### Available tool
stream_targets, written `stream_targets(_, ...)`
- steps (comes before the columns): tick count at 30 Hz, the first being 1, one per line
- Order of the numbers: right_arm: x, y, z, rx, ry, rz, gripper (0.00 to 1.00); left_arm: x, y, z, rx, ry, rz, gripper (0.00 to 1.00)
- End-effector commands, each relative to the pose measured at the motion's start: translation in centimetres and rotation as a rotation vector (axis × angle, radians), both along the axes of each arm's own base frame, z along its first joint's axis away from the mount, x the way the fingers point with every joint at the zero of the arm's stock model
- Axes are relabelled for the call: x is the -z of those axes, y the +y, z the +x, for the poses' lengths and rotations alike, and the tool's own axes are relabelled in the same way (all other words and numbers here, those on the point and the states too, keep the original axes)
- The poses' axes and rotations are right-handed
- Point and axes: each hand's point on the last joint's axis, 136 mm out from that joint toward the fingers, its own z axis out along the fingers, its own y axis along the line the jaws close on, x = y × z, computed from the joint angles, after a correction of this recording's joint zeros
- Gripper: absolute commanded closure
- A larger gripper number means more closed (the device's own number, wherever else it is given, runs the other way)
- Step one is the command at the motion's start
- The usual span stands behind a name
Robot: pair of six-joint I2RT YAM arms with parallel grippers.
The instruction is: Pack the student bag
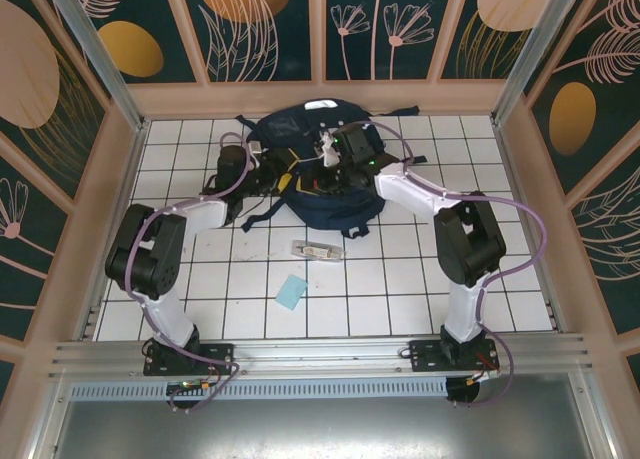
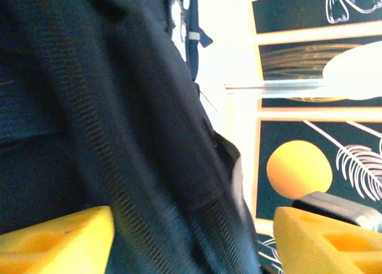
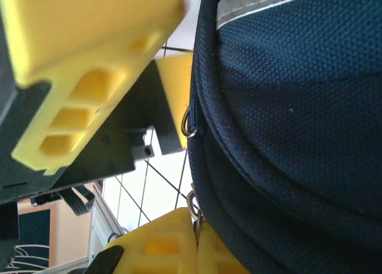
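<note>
The walls (image 1: 60, 129) around me are dark teal panels painted with pale leaves, flowers and orange discs, framed in light wood. The table (image 1: 400, 279) is white, ruled into squares by thin dark lines. A metal rail (image 1: 320, 354) crosses the bottom of the overhead frame.

The bag (image 1: 335, 204) lies in the upper middle of that frame, on the far part of the table near the back wall. It is navy, of coarse woven cloth, with a white patch at its top edge and dark straps trailing to its left and right. In my right wrist view it takes the right half, with a grey reflective stripe along the top and doubled zip seams running down its edge. In my left wrist view its ribbed dark fabric covers the left and middle.

My left gripper (image 2: 191, 244) is at the bag's left side, its yellow fingers (image 2: 54, 238) wide apart, with bag cloth between them and a gap beside the right one. My right gripper (image 3: 196, 226) is at the middle of the bag, closed and pinching a metal zip ring (image 3: 192, 199).

A clear case (image 1: 317, 250) lies on the table just below the bag, in the middle of the overhead frame. A pale blue card (image 1: 292, 292) lies below it, apart.
</note>
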Motion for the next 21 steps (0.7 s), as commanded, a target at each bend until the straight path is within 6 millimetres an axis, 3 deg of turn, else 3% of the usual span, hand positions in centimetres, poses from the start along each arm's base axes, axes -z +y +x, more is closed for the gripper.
stream_targets(1,-5.1,2.4,-2.2,-0.132,-0.111,0.148,1.0,-0.6,-1.1,0.8,0.021,-0.045,-0.028,0.43)
stream_targets(8,-2.5,1.1,-2.4,-0.106,-0.09,0.058,1.0,0.3,-1.4,0.9,0.054,-0.042,0.017,1.0)
stream_targets(12,-0.7,-1.4,-2.6,-0.051,-0.062,-0.027,1.0,-0.3,-0.7,1.4,0.047,-0.06,0.077,1.0)
stream_targets(21,4.0,-10.4,-2.5,0.104,-0.029,-0.256,1.0,-1.0,0.8,1.7,0.028,-0.065,0.082,1.0)
